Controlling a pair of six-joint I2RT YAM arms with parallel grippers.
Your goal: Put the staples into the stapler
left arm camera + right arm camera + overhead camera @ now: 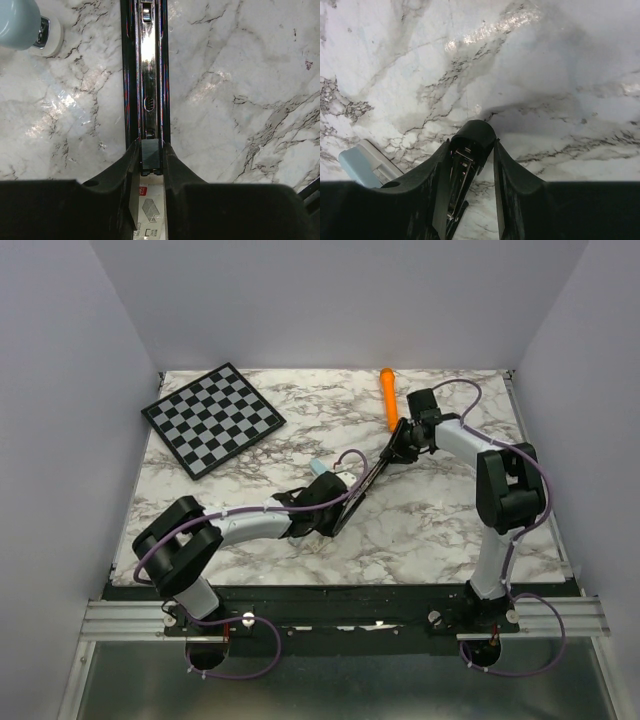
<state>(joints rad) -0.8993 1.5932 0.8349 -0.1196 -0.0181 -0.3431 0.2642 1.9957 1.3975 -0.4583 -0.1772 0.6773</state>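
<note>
Stretching unfolded, the stapler (368, 483) ends inside left hand (151, 150) and right hand (472, 146).

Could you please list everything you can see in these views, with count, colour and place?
chessboard: one, black and grey, far left, turned at an angle.
orange marker: one, orange, far side, right of centre.
stapler: one, black, centre, lying diagonally, opened out long.
small stapler: one, pale blue and white, just left of the stapler's middle.
table: one, white and grey marble top.
left gripper: one, black, fingers either side of the stapler's near end.
right gripper: one, black, fingers either side of the stapler's far, rounded end.
left arm and right arm: two, black and white, purple cables, bases at the near edge.
</note>
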